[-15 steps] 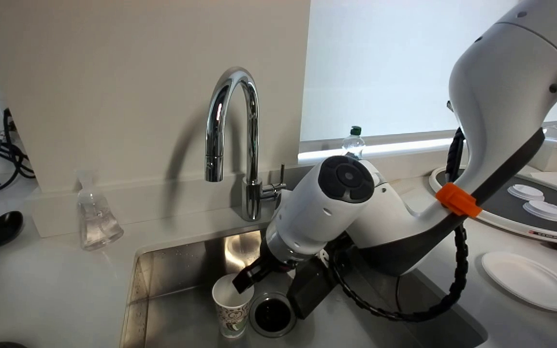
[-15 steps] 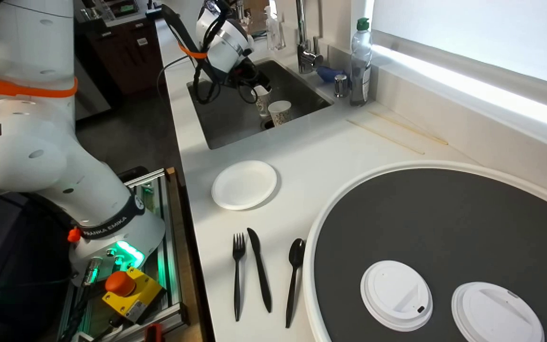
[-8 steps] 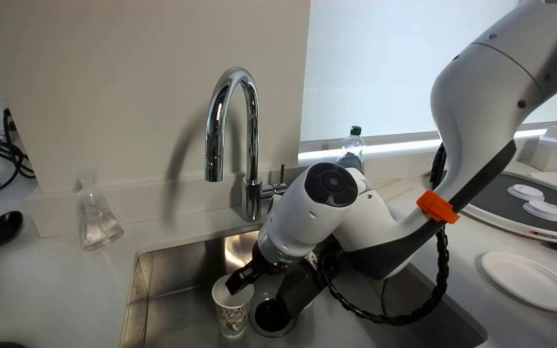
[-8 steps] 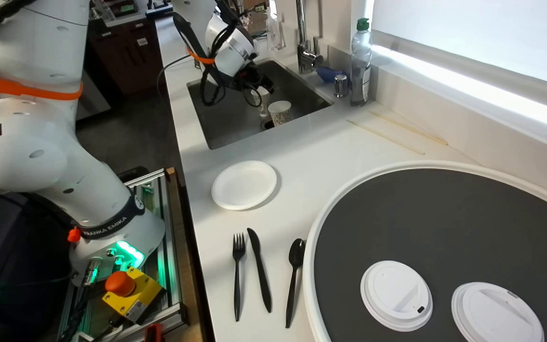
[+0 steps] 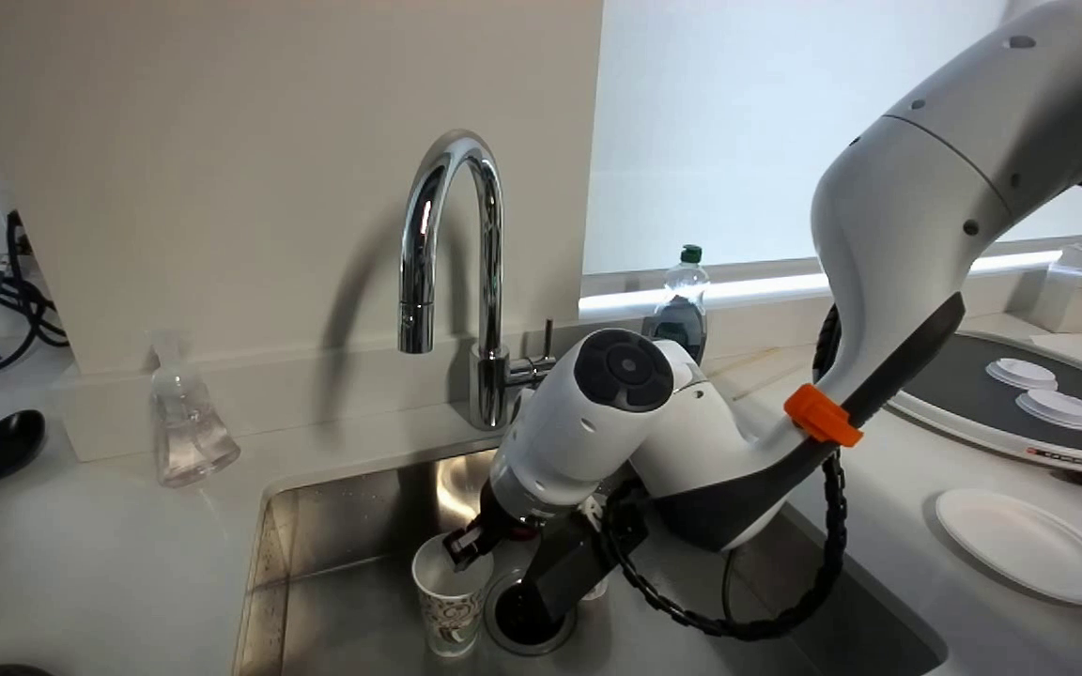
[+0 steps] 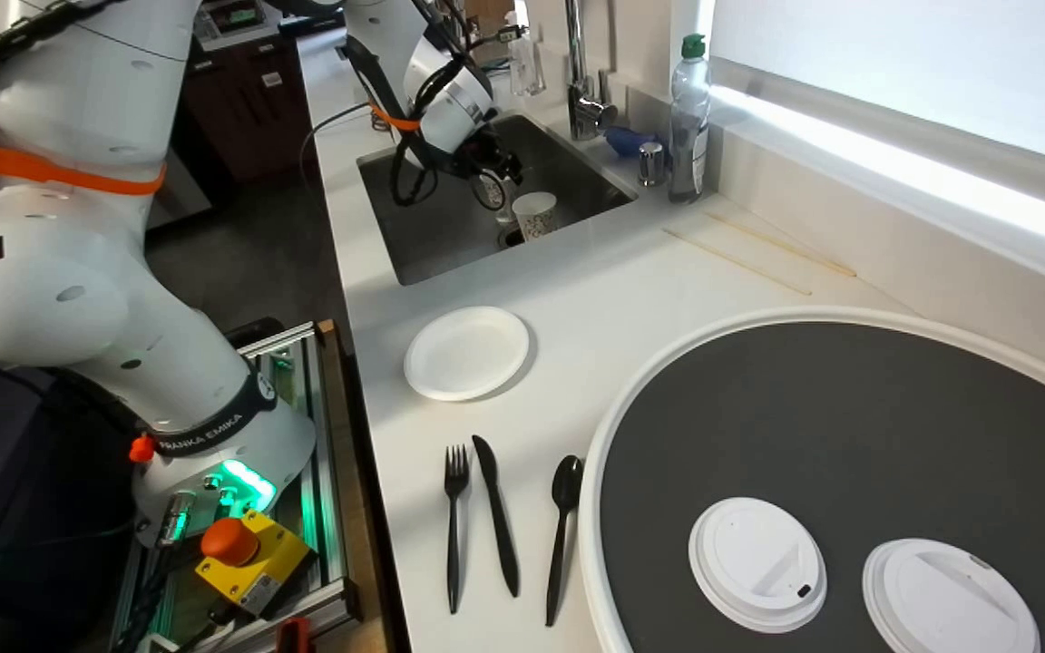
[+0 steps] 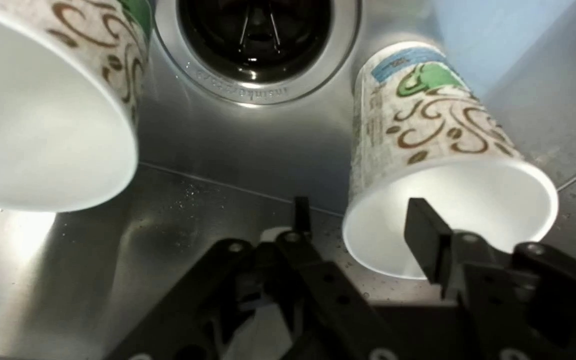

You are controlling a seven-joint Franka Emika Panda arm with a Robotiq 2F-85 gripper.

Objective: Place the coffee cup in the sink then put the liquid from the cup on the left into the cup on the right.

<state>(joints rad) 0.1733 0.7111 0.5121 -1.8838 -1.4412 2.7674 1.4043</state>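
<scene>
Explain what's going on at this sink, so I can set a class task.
A robot arm has its open gripper at a cup in the sink, holding nothing. In the wrist view, one jaw overlaps the cup's mouth, the other is outside its rim. A second cup is across the drain. Nothing is being poured; whether either cup has liquid can't be seen.

The claw (image 7: 363,220) slants downward, its two black fingers (image 7: 427,240) parted, a gap between them. Just above it, in an exterior view, the white wrist (image 5: 555,460) leans, with the bent arm (image 5: 907,221) higher up. The base (image 6: 223,458) stands well apart from it.
</scene>
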